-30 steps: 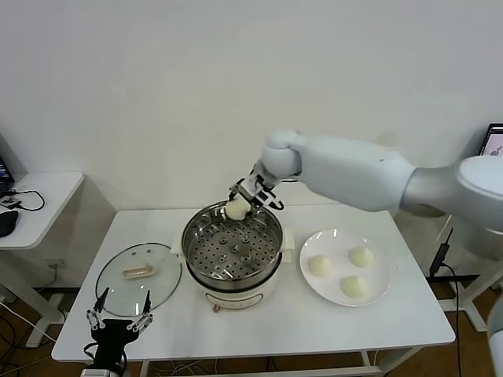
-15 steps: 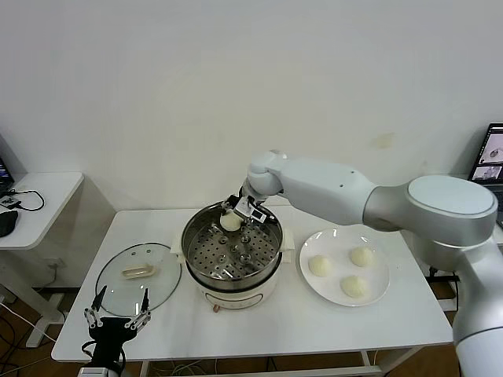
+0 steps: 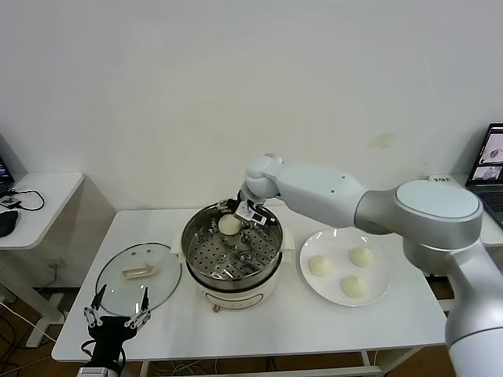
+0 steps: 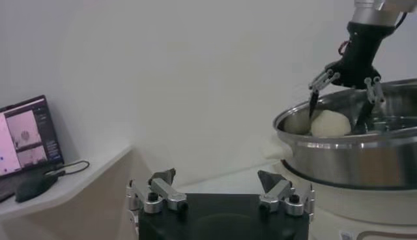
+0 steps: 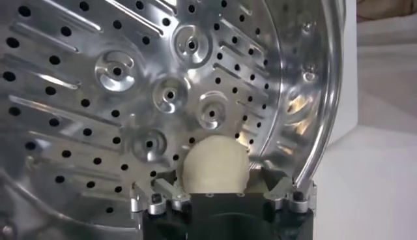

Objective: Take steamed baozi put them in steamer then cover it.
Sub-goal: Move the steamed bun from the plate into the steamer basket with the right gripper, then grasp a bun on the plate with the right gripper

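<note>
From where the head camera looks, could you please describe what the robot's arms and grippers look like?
The right arm has smooth, rounded shells in glossy white and silver-grey. The right gripper and left gripper share a black body and slim silver-linked fingers with dark tips.

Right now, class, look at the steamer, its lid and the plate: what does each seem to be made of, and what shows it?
Steamer: polished metal, probably stainless steel; mirror-like reflections, punched holes in the tray.
Cover: clear glass, since the table shows through; the rim looks metal, the cream handle possibly plastic.
Plate: glossy white, ceramic or plastic; the look leaves it open.
</note>
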